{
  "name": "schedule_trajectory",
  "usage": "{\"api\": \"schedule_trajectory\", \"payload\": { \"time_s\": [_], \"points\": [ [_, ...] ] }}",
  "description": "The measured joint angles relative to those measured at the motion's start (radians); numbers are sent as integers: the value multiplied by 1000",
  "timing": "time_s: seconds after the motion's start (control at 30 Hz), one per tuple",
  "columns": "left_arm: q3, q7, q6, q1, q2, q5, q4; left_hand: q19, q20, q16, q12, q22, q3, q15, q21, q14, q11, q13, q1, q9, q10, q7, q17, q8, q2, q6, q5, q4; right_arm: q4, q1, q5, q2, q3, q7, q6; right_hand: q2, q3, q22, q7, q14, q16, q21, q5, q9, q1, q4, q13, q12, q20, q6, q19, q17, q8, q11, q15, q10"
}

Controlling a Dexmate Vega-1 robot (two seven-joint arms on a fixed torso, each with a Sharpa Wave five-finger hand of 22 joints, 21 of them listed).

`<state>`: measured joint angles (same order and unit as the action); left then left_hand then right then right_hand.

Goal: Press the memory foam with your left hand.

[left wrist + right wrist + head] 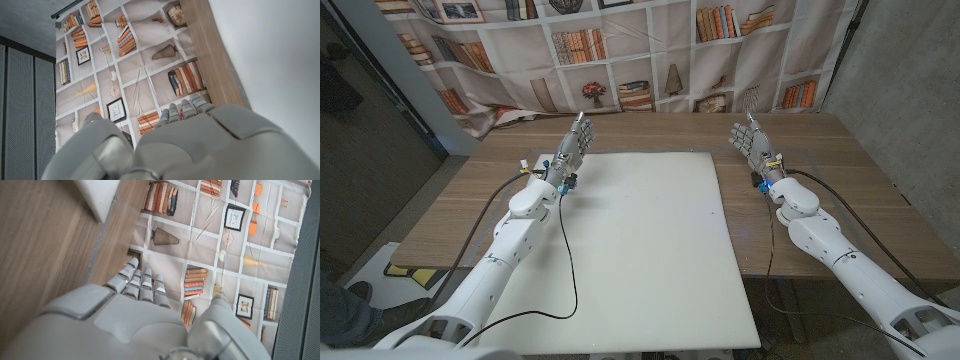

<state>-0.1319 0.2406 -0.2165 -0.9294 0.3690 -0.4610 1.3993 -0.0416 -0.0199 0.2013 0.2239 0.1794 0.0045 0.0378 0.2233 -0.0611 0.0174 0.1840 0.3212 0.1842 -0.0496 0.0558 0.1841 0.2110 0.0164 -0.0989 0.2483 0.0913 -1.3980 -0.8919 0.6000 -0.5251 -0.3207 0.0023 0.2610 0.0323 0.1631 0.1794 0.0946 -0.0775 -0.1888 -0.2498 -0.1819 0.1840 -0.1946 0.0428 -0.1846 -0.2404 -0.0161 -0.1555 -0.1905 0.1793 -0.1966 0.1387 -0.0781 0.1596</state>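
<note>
Left hand [573, 147]: fingers spread, empty, upper left beside foam pad [640, 250]. Step: approach. Next: likely swing over pad, press down.

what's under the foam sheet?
The memory foam lies on the wooden table, whose bare wood shows around it. Whatever sits beneath the sheet's middle is covered. Nothing rests on top.
</note>
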Motion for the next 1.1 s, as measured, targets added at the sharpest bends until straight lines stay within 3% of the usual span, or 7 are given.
{"api": "schedule_trajectory", "payload": {
  "time_s": [0.17,0.47,1.1],
  "points": [
    [15,11,10,-21,-2,26,33,42,10,7,3,0,-3,15,7,34,9,0,12,0,19,7,0,4,-1,21,-5,-3,-9,-3,-3,-3,5,-1,-1,0,0,0,0,0,0,0,0,0,0,0,0,0,4,0,-4,0,0,0,0,0],
    [18,-13,5,-53,12,107,98,45,13,7,3,0,-6,8,8,41,6,0,12,0,33,3,0,4,-1,31,-9,-6,-3,1,-4,0,7,5,0,0,0,0,0,0,0,0,0,0,0,0,0,0,4,0,-11,0,0,-5,0,5],
    [-47,-46,-52,-58,71,206,138,92,2,7,13,-3,-13,-10,14,85,3,0,33,0,86,10,0,15,-1,88,-16,-13,-11,7,-10,-6,16,3,-2,0,0,0,0,-9,0,0,0,0,0,0,0,0,3,0,-18,0,0,0,-2,11]
  ]
}}
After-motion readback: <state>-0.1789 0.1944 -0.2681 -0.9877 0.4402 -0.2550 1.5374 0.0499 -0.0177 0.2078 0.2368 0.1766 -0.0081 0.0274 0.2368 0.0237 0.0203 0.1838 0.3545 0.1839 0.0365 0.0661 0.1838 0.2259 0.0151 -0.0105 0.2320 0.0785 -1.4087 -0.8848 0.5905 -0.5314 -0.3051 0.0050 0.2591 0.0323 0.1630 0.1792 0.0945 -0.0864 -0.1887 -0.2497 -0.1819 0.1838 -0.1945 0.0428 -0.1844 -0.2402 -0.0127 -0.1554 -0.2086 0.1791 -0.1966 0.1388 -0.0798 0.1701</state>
